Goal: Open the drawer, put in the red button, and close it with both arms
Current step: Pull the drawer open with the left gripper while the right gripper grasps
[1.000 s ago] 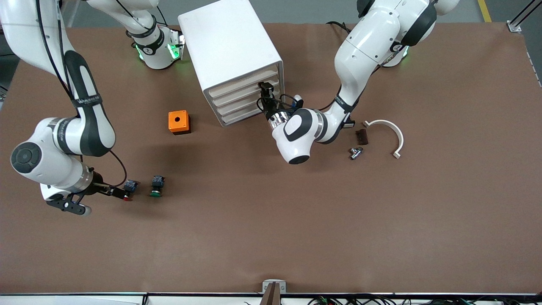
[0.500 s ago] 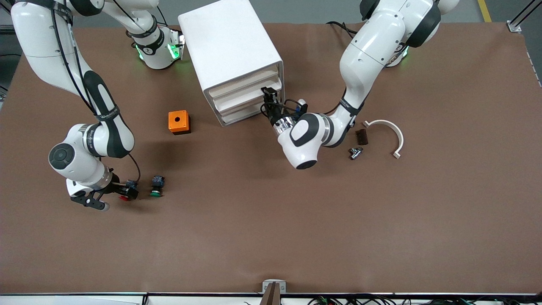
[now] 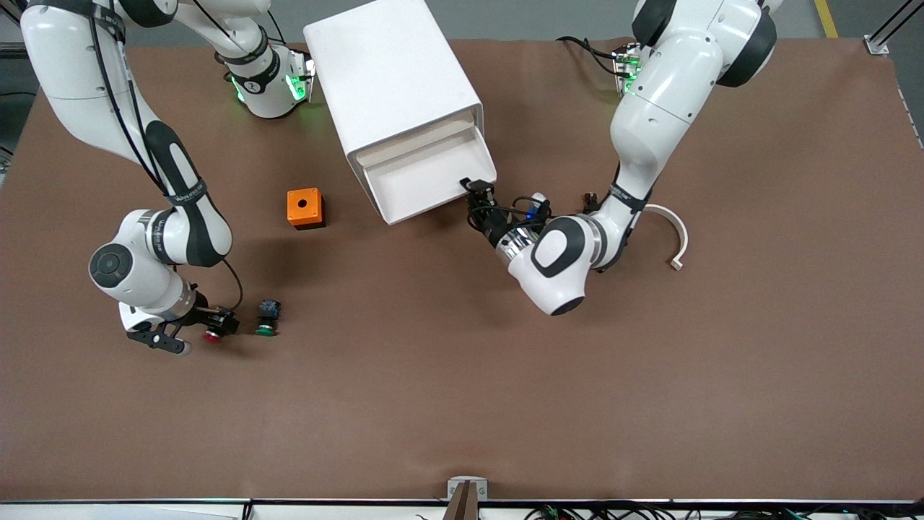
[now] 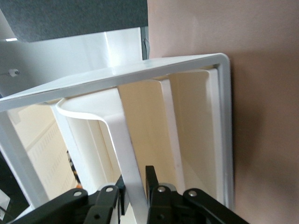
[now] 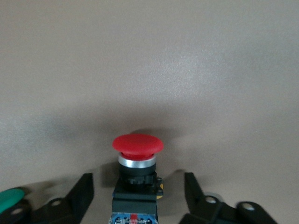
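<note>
The white cabinet (image 3: 390,72) stands toward the robots' end of the middle of the table. One upper drawer (image 3: 426,173) is pulled well out and shows a bare white floor. My left gripper (image 3: 476,189) is shut on the drawer's front lip; the left wrist view shows the white lip (image 4: 126,154) pinched in the gripper (image 4: 136,177). The red button (image 3: 211,336) lies on the table toward the right arm's end. My right gripper (image 3: 219,325) is open around it. In the right wrist view the red button (image 5: 138,144) lies between the spread fingers of the gripper (image 5: 138,179), untouched.
A green-capped button (image 3: 266,328) lies just beside the red one, its cap showing in the right wrist view (image 5: 9,198). An orange box with a hole (image 3: 304,207) sits beside the cabinet. A white curved piece (image 3: 675,231) lies toward the left arm's end.
My left gripper has pulled the drawer out toward the front camera. My right gripper has closed in on the red button and now straddles it.
</note>
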Robot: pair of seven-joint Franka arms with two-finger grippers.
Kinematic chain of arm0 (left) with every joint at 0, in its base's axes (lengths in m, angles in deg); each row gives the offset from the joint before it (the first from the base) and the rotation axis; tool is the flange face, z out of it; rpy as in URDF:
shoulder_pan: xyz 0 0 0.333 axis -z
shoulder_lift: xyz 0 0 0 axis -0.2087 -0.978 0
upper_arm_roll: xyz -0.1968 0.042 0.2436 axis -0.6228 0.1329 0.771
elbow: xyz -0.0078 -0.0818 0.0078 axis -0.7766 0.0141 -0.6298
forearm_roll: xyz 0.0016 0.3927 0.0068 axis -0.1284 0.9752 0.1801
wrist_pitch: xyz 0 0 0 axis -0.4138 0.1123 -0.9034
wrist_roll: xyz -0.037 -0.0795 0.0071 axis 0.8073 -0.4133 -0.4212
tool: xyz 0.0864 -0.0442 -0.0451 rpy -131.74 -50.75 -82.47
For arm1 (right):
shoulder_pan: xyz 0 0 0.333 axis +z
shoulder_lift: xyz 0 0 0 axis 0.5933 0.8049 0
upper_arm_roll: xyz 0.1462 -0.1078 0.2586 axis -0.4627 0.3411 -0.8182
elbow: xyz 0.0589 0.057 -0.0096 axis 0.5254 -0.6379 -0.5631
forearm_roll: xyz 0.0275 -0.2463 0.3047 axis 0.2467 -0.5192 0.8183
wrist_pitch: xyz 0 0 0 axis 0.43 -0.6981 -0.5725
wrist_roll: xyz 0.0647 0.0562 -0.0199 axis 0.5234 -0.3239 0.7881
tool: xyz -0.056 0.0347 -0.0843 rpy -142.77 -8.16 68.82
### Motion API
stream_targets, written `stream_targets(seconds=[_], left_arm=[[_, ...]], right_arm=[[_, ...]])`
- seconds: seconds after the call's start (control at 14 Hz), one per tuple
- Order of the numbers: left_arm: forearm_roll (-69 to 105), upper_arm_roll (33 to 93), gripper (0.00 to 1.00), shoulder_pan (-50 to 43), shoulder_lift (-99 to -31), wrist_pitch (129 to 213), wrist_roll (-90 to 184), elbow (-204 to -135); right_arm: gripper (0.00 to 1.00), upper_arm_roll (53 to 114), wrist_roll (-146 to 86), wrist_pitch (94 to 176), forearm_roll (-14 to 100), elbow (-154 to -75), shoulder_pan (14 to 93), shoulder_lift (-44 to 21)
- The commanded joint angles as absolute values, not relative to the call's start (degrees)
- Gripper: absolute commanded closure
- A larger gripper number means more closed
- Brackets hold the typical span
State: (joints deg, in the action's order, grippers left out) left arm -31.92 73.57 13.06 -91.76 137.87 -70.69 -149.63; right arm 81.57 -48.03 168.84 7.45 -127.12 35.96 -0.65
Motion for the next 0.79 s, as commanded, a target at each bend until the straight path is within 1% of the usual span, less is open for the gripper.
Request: stream_targets(seconds=[0.0,0.07,0.14,0.29,0.36,0.43,0.5,0.57,0.71], left_arm=[[-33.06,73.73,0.82,11.86,-92.12,138.57,-70.03,-149.24],[-32.97,73.73,0.81,11.51,-92.12,138.57,-70.11,-149.15],[-32.97,73.73,0.79,11.42,-92.20,138.57,-70.03,-149.24],[-32.97,73.73,0.76,11.42,-92.20,138.65,-70.02,-149.24],[-32.88,73.73,0.69,11.42,-92.12,139.18,-69.68,-149.24],[-32.80,73.73,0.55,11.42,-92.12,139.35,-68.54,-149.24],[-32.79,73.73,0.09,11.33,-92.03,139.27,-67.23,-149.15],[-32.79,73.47,0.00,11.24,-91.86,139.27,-65.65,-149.06],[-32.88,73.12,0.00,10.98,-91.77,139.09,-63.88,-147.23]], right_arm=[[0.51,81.18,-47.88,168.38,7.11,-129.03,35.69,-1.96],[0.63,81.18,-48.23,168.29,7.19,-129.56,35.69,-2.22],[0.73,81.18,-48.58,168.29,7.37,-130.00,35.78,-2.39],[0.88,81.09,-48.67,167.07,7.81,-129.83,35.95,-2.57],[0.96,81.00,-49.37,166.45,7.90,-129.48,36.04,-2.66],[0.98,81.00,-49.99,166.27,7.90,-128.95,36.13,-2.83],[1.00,80.91,-50.34,165.40,7.90,-128.60,36.65,-3.88],[1.00,80.91,-51.04,163.30,7.90,-127.99,37.35,-5.37],[1.00,80.91,-56.21,155.93,7.90,-125.36,39.64,-7.57]])
